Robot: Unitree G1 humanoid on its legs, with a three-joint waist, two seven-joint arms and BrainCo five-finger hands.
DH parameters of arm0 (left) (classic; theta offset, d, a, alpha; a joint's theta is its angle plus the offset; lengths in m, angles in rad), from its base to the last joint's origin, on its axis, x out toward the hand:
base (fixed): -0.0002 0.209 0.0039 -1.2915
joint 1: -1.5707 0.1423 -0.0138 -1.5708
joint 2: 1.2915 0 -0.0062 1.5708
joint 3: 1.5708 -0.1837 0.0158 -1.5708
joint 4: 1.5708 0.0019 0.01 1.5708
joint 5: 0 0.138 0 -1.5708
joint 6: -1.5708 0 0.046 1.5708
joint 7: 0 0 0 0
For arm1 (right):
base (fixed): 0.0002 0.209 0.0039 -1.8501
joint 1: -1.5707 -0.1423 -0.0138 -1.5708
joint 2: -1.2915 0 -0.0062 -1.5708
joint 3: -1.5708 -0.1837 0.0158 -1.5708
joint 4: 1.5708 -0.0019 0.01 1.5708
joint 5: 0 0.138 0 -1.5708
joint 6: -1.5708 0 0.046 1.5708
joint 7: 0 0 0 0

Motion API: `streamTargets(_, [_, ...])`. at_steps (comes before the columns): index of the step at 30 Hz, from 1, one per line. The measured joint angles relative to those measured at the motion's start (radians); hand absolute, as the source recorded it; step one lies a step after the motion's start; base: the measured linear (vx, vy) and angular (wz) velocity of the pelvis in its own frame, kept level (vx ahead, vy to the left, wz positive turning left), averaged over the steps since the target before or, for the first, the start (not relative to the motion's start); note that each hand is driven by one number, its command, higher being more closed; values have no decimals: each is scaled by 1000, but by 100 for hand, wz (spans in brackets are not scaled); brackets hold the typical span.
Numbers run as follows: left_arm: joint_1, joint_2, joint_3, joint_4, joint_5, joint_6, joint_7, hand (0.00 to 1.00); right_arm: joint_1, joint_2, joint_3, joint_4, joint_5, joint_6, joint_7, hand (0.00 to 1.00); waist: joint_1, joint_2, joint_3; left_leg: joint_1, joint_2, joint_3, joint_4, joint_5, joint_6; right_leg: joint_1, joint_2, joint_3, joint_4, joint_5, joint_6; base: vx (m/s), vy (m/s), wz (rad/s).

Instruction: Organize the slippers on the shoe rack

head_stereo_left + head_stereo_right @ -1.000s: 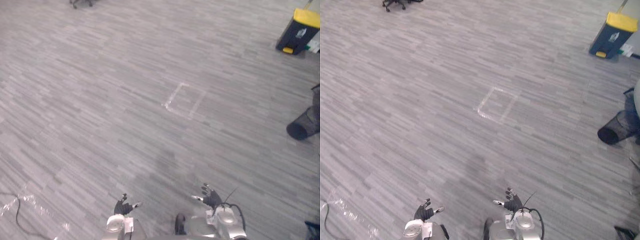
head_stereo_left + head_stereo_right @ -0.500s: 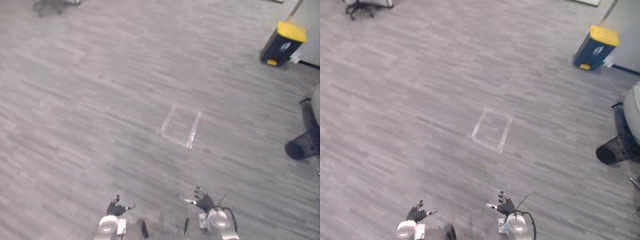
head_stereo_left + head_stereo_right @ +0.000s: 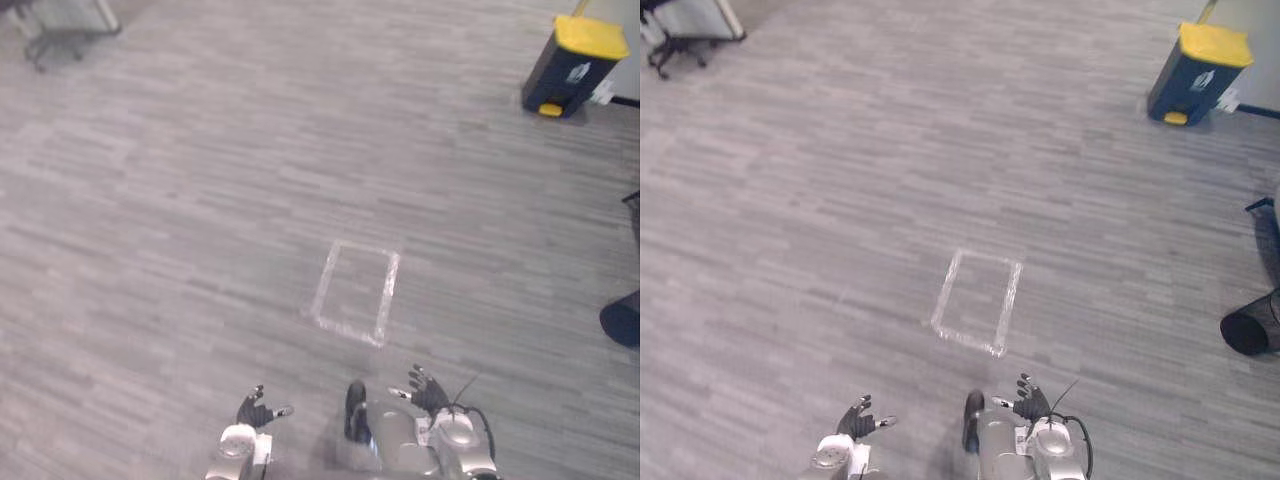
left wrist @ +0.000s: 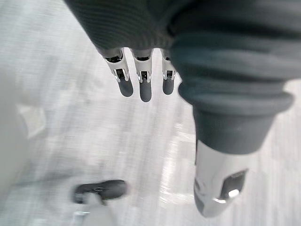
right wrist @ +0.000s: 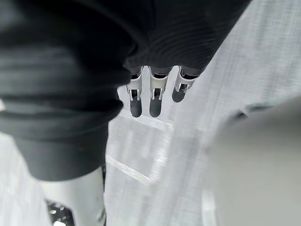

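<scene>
Grey plank floor [image 3: 790,200], pale taped rectangle [image 3: 977,302] at 12 o'clock. Left hand [image 3: 860,420], right hand [image 3: 1030,402]: fingers spread, empty — where slippers and shoe rack lie cannot be told. Risk: walking on blind clips black mesh wastebasket [image 3: 1250,325] at 3 o'clock.

Grey floor [image 3: 820,200] of narrow streaked planks on all sides. Near the middle, a rectangle of pale tape [image 3: 1009,308] stuck flat on it. Far off to the right, a dark bin with a yellow lid [image 3: 1196,72], upright near a pale wall [image 3: 1252,20]. Closer in at the right edge, a black mesh wastebasket [image 3: 1250,328] standing upright. Far left, a wheeled chair base [image 3: 670,50] below a white panel [image 3: 695,15].
</scene>
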Motion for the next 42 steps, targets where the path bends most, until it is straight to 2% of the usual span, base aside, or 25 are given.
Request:
streamTargets(2, [-2, -3, 18, -17, 0, 0, -2, 0, 0, 0, 6, 2, 0, 1, 1, 0, 9, -7, -2, -85, -28, 39, -67, -53, 21, 61, 0, 70, -38, -11, 7, 505, 13, -97])
streamTargets(4, [-3, 0, 34, -31, 0, 0, -1, 0, 1, 1, 3, 13, -1, 4, 1, 0, 42, -6, -1, -154, -89, 25, -290, -90, 39, 114, -7, 165, -64, -8, 23, 552, 103, -137])
streamTargets(6, [-8, 6, 33, -35, 0, 0, 2, 0, 3, 0, -4, 16, -2, 3, -1, 0, 50, -16, 6, -181, -181, -71, -572, -77, 38, 177, -35, 231, -97, -24, 49, 522, 231, -121])
streamTargets(7, [-9, 6, 29, -34, -1, -1, 5, 0, 3, -3, -11, 31, -2, 3, -5, 0, 50, -13, 4, -187, -232, -156, -771, -22, 28, 205, -47, 271, -109, -40, 72, 552, 308, -109])
streamTargets(9, [-6, 2, 21, -30, -1, 0, 6, 0, 13, -9, -10, 45, -2, 3, -5, 0, 53, 4, -6, -197, -234, -209, -891, 45, 16, 221, -42, 306, -123, -70, 105, 402, 275, -102])
streamTargets(10, [-7, -2, 22, -17, -1, 0, 8, 0, 16, -11, -9, 45, -2, 4, -7, 0, 55, 16, -9, -197, -231, -227, -841, 148, 51, 243, -43, 347, -104, -112, 127, 455, 323, -107])
streamTargets(12, [-16, 26, 15, -1, 0, 1, 11, 0, 36, 8, -6, 39, -3, -2, -6, 0, 46, -39, -38, -195, -267, -182, -754, 56, 85, 207, -99, 357, 23, -171, 159, 469, 314, -80])
streamTargets(14, [-30, 29, -1, 22, 0, 2, 12, 0, 41, 12, -10, 39, -4, -2, -6, 0, 56, -51, -43, -151, -271, -111, -756, 8, 102, 76, -117, 358, 296, -164, 189, 364, 324, -78])
streamTargets(15, [-30, 38, -20, 27, 0, 3, 12, 0, 40, 9, -10, 40, -6, -1, -4, 0, 55, -56, -41, -108, -280, -73, -766, -22, 110, -8, -144, 336, 463, -138, 251, 364, 365, -92])
streamTargets(16, [-30, 45, -36, 38, 0, 5, 13, 0, 39, 7, -10, 40, -9, -2, -4, 0, 54, -54, -38, -57, -289, -44, -774, -45, 116, -63, -180, 278, 595, -130, 267, 385, 341, -93])
streamTargets(19, [-22, 57, -71, 48, -1, 8, 15, 0, 22, 2, -4, 40, -22, -5, -4, 0, 36, -47, -36, 89, -297, 18, -841, -71, 129, -135, -269, 11, 721, -190, 165, 417, 230, -62])
streamTargets(20, [-25, 59, -85, 50, -1, 8, 17, 0, 9, -3, -2, 42, -38, -5, -3, 0, 32, -38, -33, 137, -291, 45, -889, -70, 128, -168, -269, -106, 667, -213, 135, 417, 124, -34])
streamTargets(22, [-35, 55, -87, 50, -1, 8, 16, 0, -11, -10, -2, 40, -41, -6, -4, 0, 32, -21, -25, 177, -278, 91, -934, -69, 126, -223, -256, -277, 524, -206, 117, 507, 102, -46])
streamTargets(24, [-30, 55, -88, 54, -1, 9, 11, 0, -13, -10, -3, 41, -42, -5, -8, 0, 31, -22, -24, 214, -288, 126, -968, -70, 111, -244, -209, -354, 329, -119, 66, 456, 10, -46])
streamTargets(25, [-22, 57, -87, 58, 0, 10, 9, 0, 5, -6, -7, 40, -40, -8, -13, 0, 31, -41, -32, 244, -314, 143, -972, -88, 73, -241, -193, -347, 212, 25, 19, 400, -36, -48])
streamTargets(26, [-23, 35, -83, 71, 0, 14, 7, 0, -3, -14, -16, 38, -40, -11, -15, 0, 29, -21, -29, 266, -306, 146, -955, -116, 34, -230, -183, -354, 228, -17, -49, 494, -44, -50])
streamTargets(27, [-25, 25, -84, 71, 3, 15, 4, 0, -14, -27, -21, 43, -41, -7, -18, 0, 27, 6, -29, 258, -274, 148, -891, -123, 22, -222, -169, -355, 224, -40, -39, 477, -103, -25])
streamTargets(28, [-38, 21, -89, 71, 10, 18, -1, 0, -11, -29, -23, 40, -39, -8, -19, 0, 11, 13, -27, 202, -244, 137, -747, -126, 18, -202, -159, -349, 204, -62, -22, 458, -134, -5])
streamTargets(30, [-44, 6, -78, 66, 16, 21, -6, 0, -11, -27, -30, 41, -39, -2, -20, 0, 14, 36, -11, 90, -102, 140, -343, -100, 30, -85, -80, -311, 103, -61, -31, 460, -184, -62])
streamTargets(32, [-31, 3, -63, 30, 18, 20, -8, 0, 7, -23, -34, 45, -38, 1, -22, 0, 37, 25, -9, 51, -71, 118, -206, -102, 30, -1, -50, -247, 60, -73, -37, 490, -62, -128])
streamTargets(35, [-40, -7, -52, 13, 17, 9, -7, 0, 9, -21, -45, 50, -37, 10, -24, 0, 44, 2, 0, -56, -117, 50, -282, -120, 36, 62, -44, -111, 22, -73, -20, 368, 70, -133])
streamTargets(36, [-41, -12, -46, 5, 16, 7, -6, 0, 6, -18, -45, 55, -38, 15, -24, 0, 55, 3, 1, -77, -150, -4, -395, -122, 34, 73, -45, -46, 19, -71, -9, 290, 130, -155])
streamTargets(39, [-41, -17, -45, 2, 16, 2, -4, 0, -3, -12, -38, 57, -38, 17, -27, 0, 67, 0, 4, -92, -267, -282, -735, -108, 22, 86, -48, 119, 21, -80, 41, 281, 195, -169])
streamTargets(41, [-34, -33, -45, 8, 16, 2, -1, 0, 14, -25, -28, 57, -38, 15, -31, 0, 66, 24, -10, -92, -290, -408, -872, 25, 28, 97, -31, 197, 20, -89, 81, 252, 251, -135])
streamTargets(42, [-30, -43, -45, 15, 13, 3, 0, 0, 19, -42, -25, 60, -37, 12, -32, 0, 67, 58, -18, -96, -275, -413, -886, 112, 21, 105, -9, 233, 17, -97, 98, 204, 278, -114])
